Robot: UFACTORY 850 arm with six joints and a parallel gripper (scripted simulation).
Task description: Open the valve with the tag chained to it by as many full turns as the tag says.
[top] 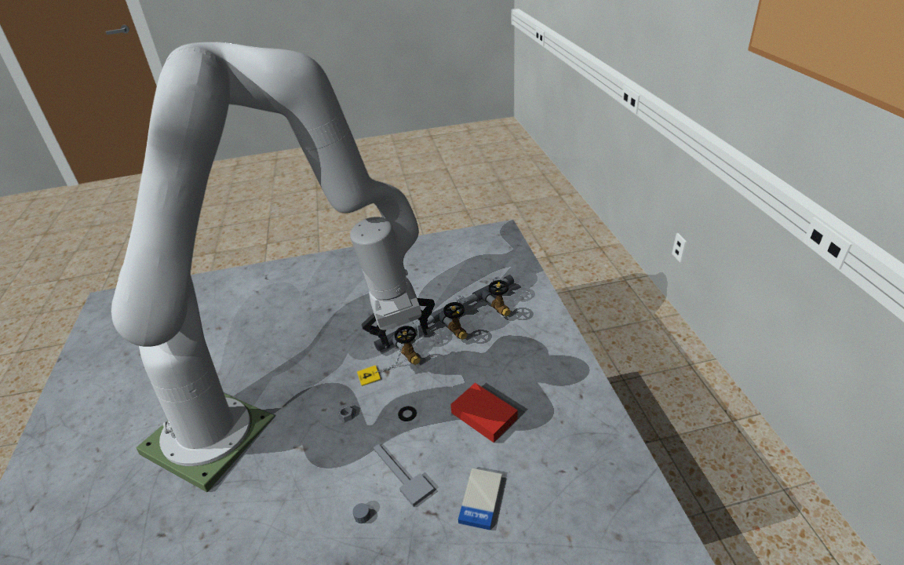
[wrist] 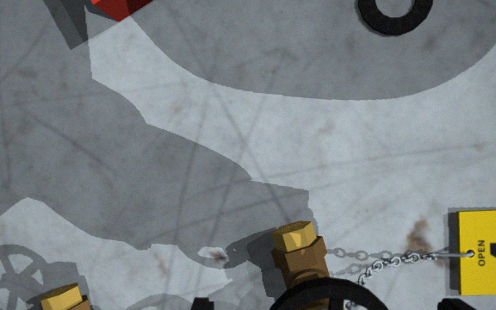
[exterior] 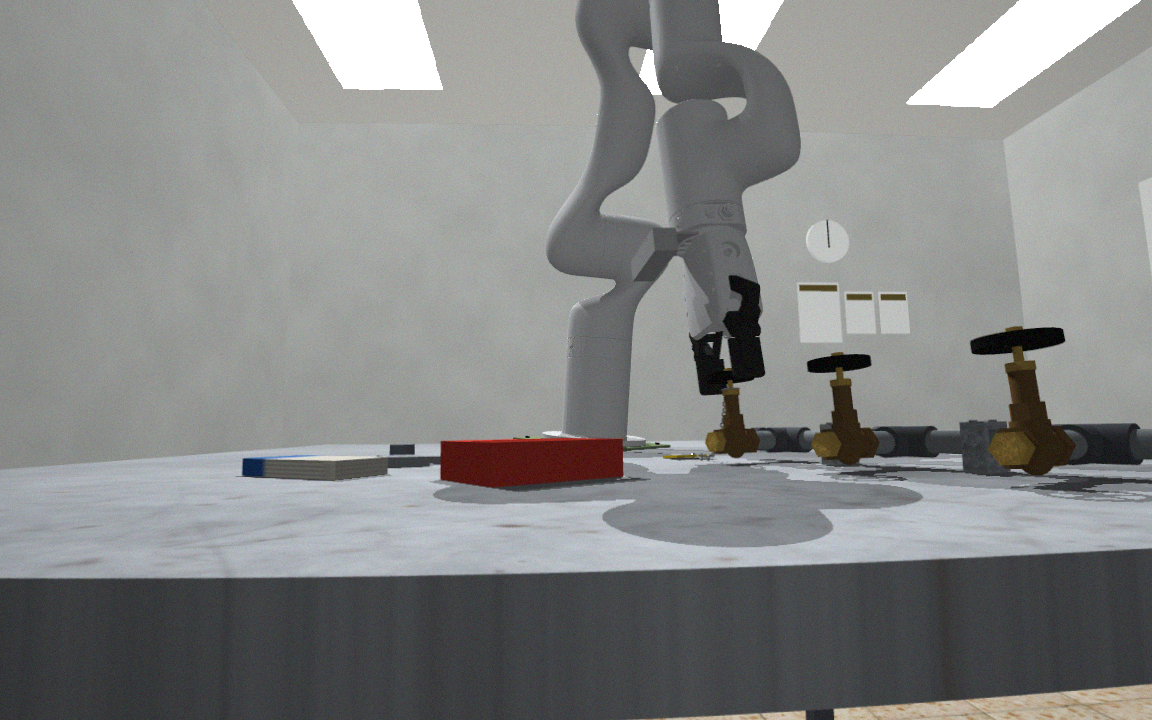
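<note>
Three brass valves with black handwheels stand in a row on a grey pipe. The nearest-left valve (top: 406, 342) has a chain running to a yellow tag (top: 368, 375) that reads OPEN 4 in the wrist view (wrist: 491, 251). My gripper (top: 401, 329) is open, its black fingers straddling this valve's handwheel (wrist: 327, 294) on both sides; it also shows in the exterior view (exterior: 725, 368). The middle valve (top: 454, 317) and the far valve (top: 498, 295) stand apart from my gripper.
A red block (top: 484, 410) lies in front of the valves. A black ring (top: 407, 409), a small grey nut (top: 348, 412), a grey flat tool (top: 404, 475), a grey cylinder (top: 364, 512) and a blue-and-white box (top: 480, 497) lie nearer the table front.
</note>
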